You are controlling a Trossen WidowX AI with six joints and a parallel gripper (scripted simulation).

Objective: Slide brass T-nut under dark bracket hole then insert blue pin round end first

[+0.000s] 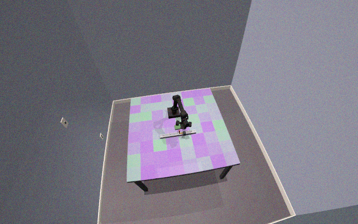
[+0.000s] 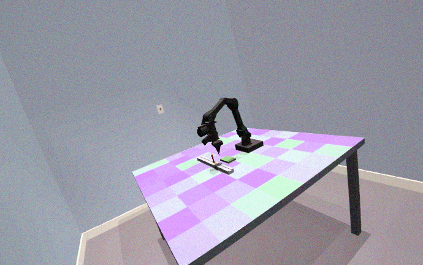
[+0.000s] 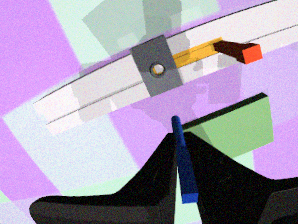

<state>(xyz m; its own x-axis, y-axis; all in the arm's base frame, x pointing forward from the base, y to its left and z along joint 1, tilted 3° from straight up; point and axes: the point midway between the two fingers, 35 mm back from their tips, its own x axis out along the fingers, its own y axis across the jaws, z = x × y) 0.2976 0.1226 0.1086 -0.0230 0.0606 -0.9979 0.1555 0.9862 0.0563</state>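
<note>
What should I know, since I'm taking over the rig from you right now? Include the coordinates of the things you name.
Gripper (image 1: 183, 128) (image 2: 218, 154) (image 3: 178, 139): shut on the blue pin (image 3: 185, 165), held above the table between the green tray (image 1: 177, 127) (image 2: 227, 159) (image 3: 240, 127) and the rail (image 1: 168, 136) (image 2: 226, 169) (image 3: 95, 105).
T-nut (image 3: 192, 54): in the rail's slot, orange handle (image 1: 179, 131) (image 2: 213, 158) (image 3: 252, 53) sticking up beside the dark bracket (image 1: 183, 133) (image 2: 217, 165) (image 3: 161, 82); brass shows through the bracket hole (image 3: 157, 69).
Done: nut in slot, apparently under the hole, handle released; pin picked up.
Left: bring the pin over the hole, push its round end down into the nut, let go.

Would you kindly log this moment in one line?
blue pin held in fingers | handle upright | pin not yet in bracket
</note>
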